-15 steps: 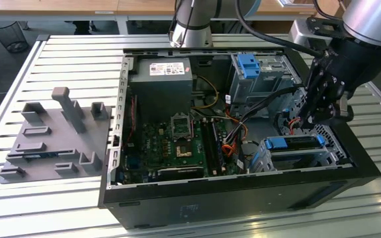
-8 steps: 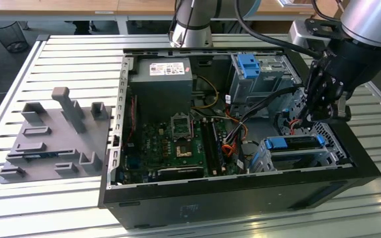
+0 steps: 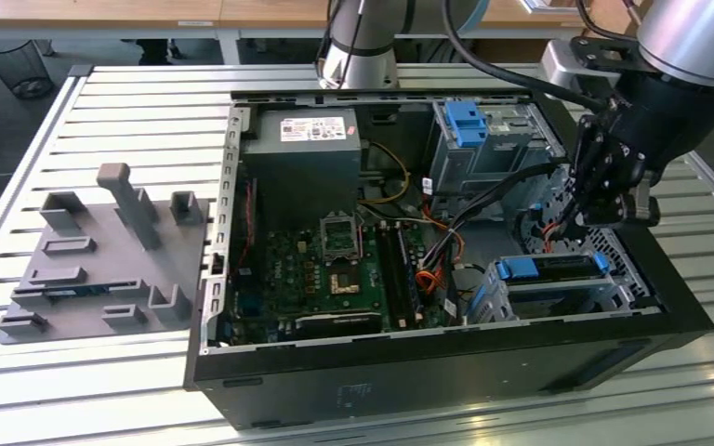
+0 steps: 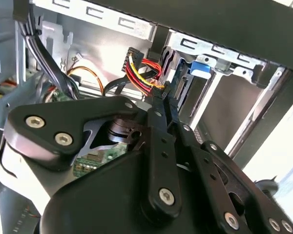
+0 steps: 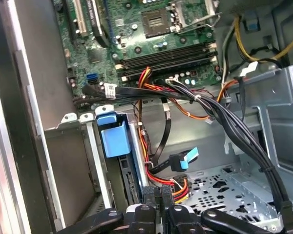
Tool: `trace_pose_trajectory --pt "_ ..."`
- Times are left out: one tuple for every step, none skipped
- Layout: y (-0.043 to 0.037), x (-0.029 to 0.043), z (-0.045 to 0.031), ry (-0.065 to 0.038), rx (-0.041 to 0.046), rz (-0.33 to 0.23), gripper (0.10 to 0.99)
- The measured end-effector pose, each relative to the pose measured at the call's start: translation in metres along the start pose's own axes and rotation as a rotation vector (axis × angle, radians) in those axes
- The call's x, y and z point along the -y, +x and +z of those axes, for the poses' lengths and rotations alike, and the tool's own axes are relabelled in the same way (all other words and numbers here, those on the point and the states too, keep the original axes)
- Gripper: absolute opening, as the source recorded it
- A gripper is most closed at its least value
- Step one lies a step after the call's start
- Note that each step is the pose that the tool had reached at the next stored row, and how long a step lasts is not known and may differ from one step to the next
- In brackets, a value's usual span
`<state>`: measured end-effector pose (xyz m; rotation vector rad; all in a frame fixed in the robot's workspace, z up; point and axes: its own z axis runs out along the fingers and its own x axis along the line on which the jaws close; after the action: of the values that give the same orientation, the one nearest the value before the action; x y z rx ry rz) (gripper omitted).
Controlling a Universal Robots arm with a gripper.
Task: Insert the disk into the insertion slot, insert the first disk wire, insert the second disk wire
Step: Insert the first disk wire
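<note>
Hand [image 4: 163, 93]: clenched on the plug end of the red-yellow-black power wire [image 4: 145, 68]; whether it is seated cannot be told. Disk [image 3: 550, 268]: already in the insertion slot [image 3: 494, 297], at 7 o'clock from the hand in the exterior view. Blue-plugged data cable [image 5: 185, 160]: loose, judged still unconnected.

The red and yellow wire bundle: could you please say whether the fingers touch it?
Touching: in the second wrist view the fingers pinch the red and yellow wire bundle, no gap.

Silver arm, all-black gripper up close!
The arm [image 3: 692, 35] gleams silver with dark joints and a trailing black cable [image 3: 453, 32]. Behind the jaws, the gripper [image 4: 162, 95] shows matte black linkage bars, silver screws [image 4: 166, 196] and slim fingers [image 5: 152, 197].
</note>
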<state>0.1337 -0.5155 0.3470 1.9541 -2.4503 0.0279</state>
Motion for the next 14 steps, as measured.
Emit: trace_pose_trajectory --pt "0.0000 0.0000 0.0001 0.000 0.0001 -0.018 0.165" --pt "0.0000 0.0000 0.0002 0.001 0.0003 -0.036 0.165" --pt "0.0000 0.0000 0.0003 0.001 0.0005 -0.054 0.165" --pt "0.0000 0.0000 0.0004 0.001 0.0008 -0.072 0.165" --pt "0.0000 0.0000 0.0005 0.002 0.0009 -0.090 0.165" --pt "0.0000 0.0000 0.0006 0.002 0.0010 -0.107 0.165" --pt "0.0000 0.0000 0.0006 0.002 0.0012 -0.122 0.165" --pt "0.0000 0.0000 0.0007 0.003 0.0014 -0.134 0.165" --pt "0.0000 0.0000 0.0007 0.003 0.0015 -0.138 0.165" --pt "0.0000 0.0000 0.0007 0.003 0.0016 -0.138 0.165" --pt "0.0000 0.0000 0.0007 0.003 0.0016 -0.138 0.165" --pt "0.0000 0.0002 0.0009 0.002 0.0016 -0.138 0.165" --pt "-0.0001 0.0008 0.0008 -0.001 0.0011 -0.139 0.165" --pt "-0.0003 0.0015 0.0008 -0.003 0.0006 -0.139 0.165"
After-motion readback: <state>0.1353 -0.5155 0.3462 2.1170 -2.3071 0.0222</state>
